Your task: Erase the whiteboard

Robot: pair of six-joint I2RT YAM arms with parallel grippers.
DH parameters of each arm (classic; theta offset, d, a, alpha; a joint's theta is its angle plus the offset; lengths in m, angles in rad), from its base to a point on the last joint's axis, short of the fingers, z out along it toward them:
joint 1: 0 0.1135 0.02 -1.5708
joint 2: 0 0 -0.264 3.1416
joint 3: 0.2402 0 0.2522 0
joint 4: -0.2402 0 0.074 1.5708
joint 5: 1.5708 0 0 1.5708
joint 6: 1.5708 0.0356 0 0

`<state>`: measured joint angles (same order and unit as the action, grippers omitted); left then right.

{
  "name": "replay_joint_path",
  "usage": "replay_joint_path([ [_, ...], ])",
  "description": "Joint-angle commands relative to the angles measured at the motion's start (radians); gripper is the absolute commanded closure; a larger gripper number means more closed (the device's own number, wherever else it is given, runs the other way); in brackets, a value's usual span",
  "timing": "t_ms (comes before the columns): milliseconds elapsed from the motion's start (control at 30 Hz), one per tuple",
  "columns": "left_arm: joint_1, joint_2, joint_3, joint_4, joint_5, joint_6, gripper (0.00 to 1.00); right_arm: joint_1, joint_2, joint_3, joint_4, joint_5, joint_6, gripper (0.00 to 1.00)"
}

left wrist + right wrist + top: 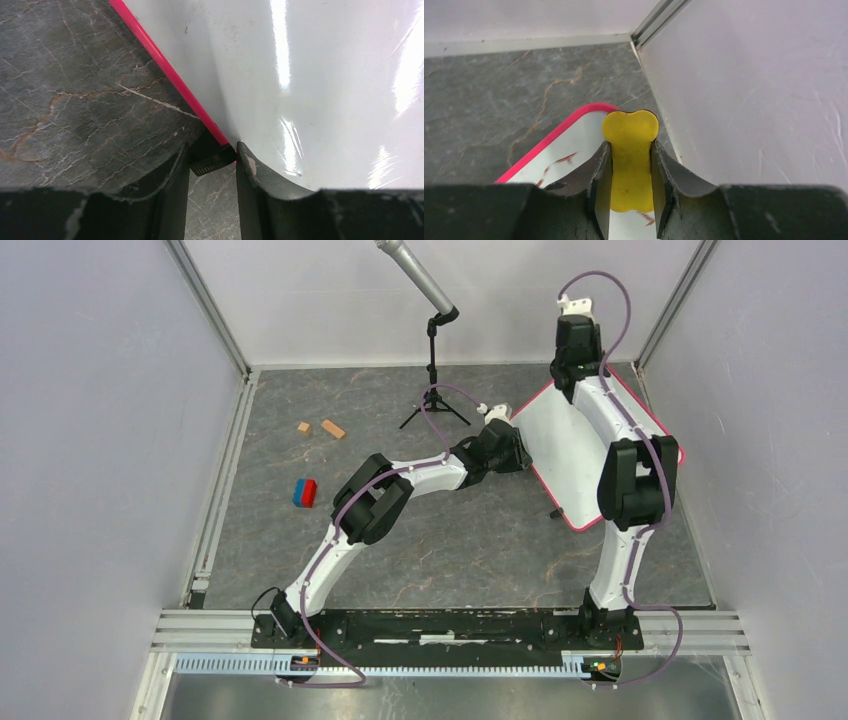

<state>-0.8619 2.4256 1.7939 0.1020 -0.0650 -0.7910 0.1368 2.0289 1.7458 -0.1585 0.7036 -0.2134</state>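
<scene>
Open bench (450, 550) along the near edge and toward the near left corner. Nearer the left edge, only a red-blue block (304, 492) and two wooden blocks (333, 428) to skirt. At the middle of the far edge, a tripod stand (434, 405). Middle barred by the left arm (400, 490), its hand (211, 150) clamped at the whiteboard (560, 440) rim. Far right corner tight: whiteboard near the right wall (749, 100), right hand (630, 150) gripping a yellow bone-shaped piece (630, 127) over it.
</scene>
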Motion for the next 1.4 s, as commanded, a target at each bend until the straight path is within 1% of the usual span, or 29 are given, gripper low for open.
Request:
replay_joint_path([
  [0, 0.015, 0.022, -0.041, -0.143, -0.067, 0.002, 0.98, -0.005, 0.019, 0.050, -0.010, -0.017, 0.000, 0.68],
  [267, 0.015, 0.021, -0.041, -0.143, -0.066, 0.002, 0.98, 0.093, 0.061, -0.052, 0.017, -0.016, 0.006, 0.68],
  [400, 0.015, 0.021, -0.041, -0.143, -0.066, 0.004, 0.98, 0.105, 0.069, -0.064, 0.013, 0.003, 0.014, 0.68],
  [500, 0.015, 0.021, -0.040, -0.143, -0.066, 0.003, 0.98, 0.094, 0.059, -0.038, 0.008, 0.026, -0.006, 0.68],
  [700, 0.015, 0.021, -0.041, -0.143, -0.065, 0.004, 0.98, 0.021, 0.059, 0.093, -0.079, 0.017, -0.004, 0.68],
  [767, 0.015, 0.021, -0.041, -0.143, -0.066, 0.004, 0.98, 0.009, 0.059, 0.111, -0.106, 0.002, 0.004, 0.68],
  [1000, 0.015, 0.021, -0.041, -0.143, -0.065, 0.004, 0.98, 0.043, 0.104, 0.137, -0.218, -0.042, 0.037, 0.70],
  [1100, 0.015, 0.021, -0.041, -0.143, -0.065, 0.004, 0.98, 0.085, 0.118, 0.106, -0.216, -0.019, 0.026, 0.70],
  [1200, 0.015, 0.021, -0.042, -0.141, -0.065, 0.006, 0.98, 0.098, 0.121, 0.097, -0.217, -0.034, 0.041, 0.70],
  [1300, 0.015, 0.021, -0.042, -0.142, -0.065, 0.004, 0.98, 0.096, 0.122, 0.122, -0.222, -0.028, 0.029, 0.69],
  [1367, 0.015, 0.021, -0.042, -0.142, -0.066, 0.006, 0.98, 0.091, 0.130, 0.166, -0.231, -0.013, 0.015, 0.69],
])
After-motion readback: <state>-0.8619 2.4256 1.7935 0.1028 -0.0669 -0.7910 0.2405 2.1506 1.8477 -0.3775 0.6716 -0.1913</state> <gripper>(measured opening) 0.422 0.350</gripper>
